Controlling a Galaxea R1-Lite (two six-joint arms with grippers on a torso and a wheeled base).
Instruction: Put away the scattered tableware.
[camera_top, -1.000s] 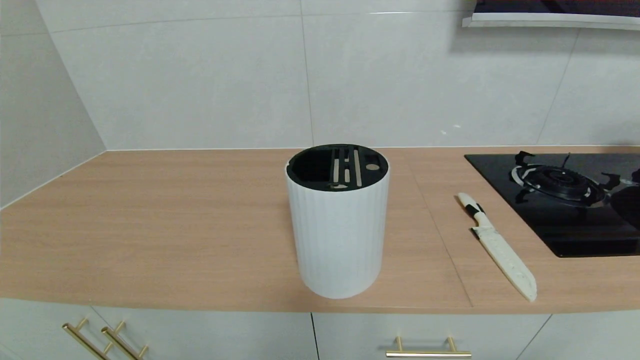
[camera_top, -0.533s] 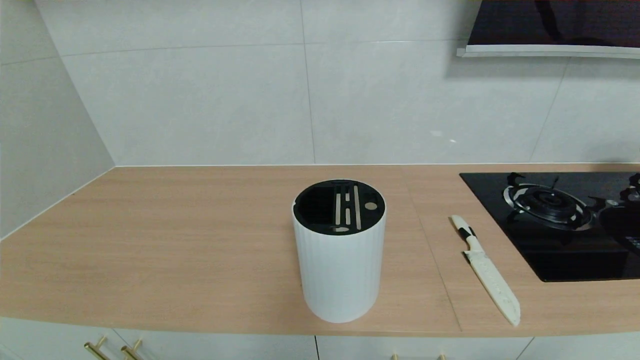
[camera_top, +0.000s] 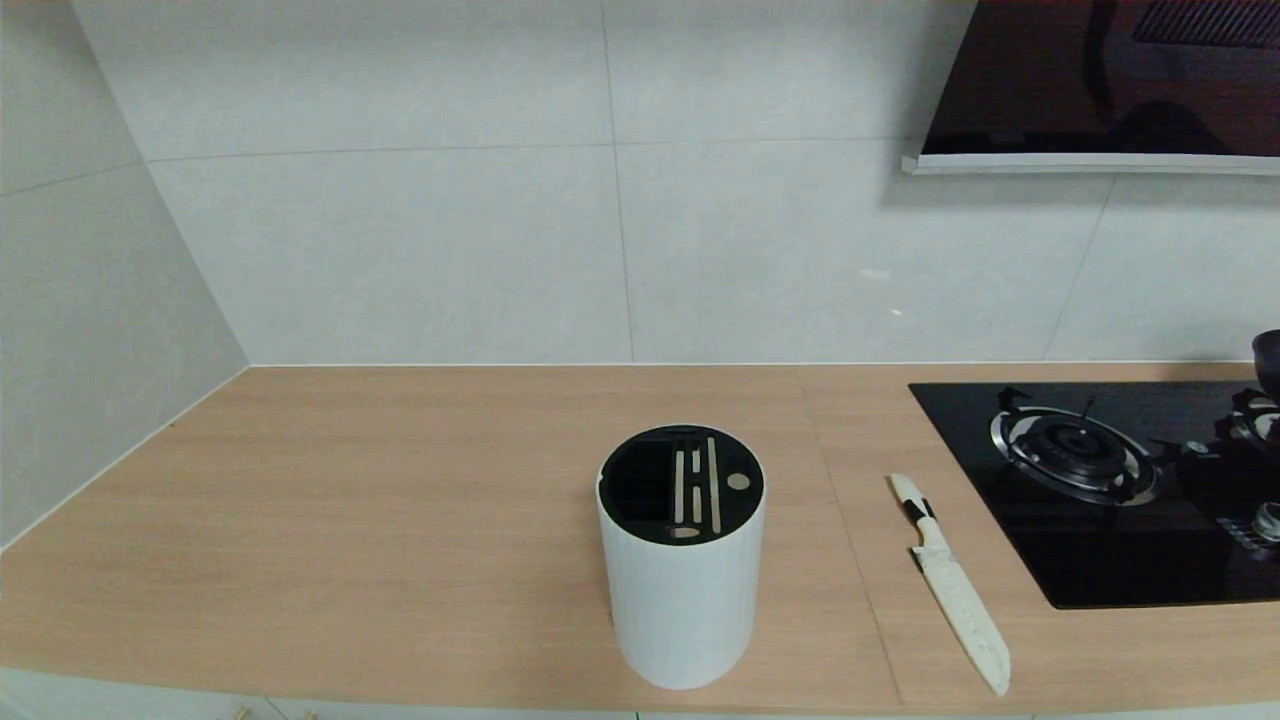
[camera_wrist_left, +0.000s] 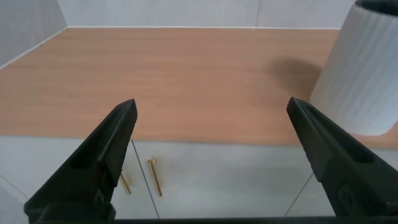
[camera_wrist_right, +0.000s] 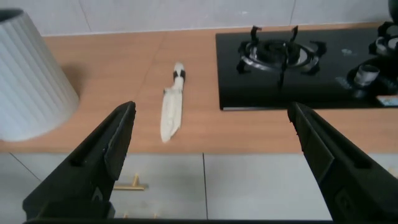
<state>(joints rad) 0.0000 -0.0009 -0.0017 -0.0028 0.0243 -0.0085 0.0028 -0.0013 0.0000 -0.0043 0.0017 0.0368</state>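
Observation:
A cream knife (camera_top: 948, 585) with a speckled blade and a black band on its handle lies flat on the wooden counter (camera_top: 400, 520), right of a white ribbed holder (camera_top: 682, 575) with a black slotted top. The right wrist view has the knife (camera_wrist_right: 172, 111) lying ahead of my open right gripper (camera_wrist_right: 211, 155), which hangs in front of the counter edge. The holder (camera_wrist_right: 28, 78) stands off to one side there. My left gripper (camera_wrist_left: 214, 152) is open too, below and before the counter edge, with the holder (camera_wrist_left: 364, 68) farther in.
A black gas hob (camera_top: 1110, 490) is set into the counter right of the knife, and a range hood (camera_top: 1100, 90) hangs above it. Tiled walls close the back and the left. Cabinet doors with gold handles (camera_wrist_left: 154, 177) sit under the counter.
The head camera has risen and tilted, so the whole scene sits lower and smaller in the picture. The knife and holder have not moved on the counter.

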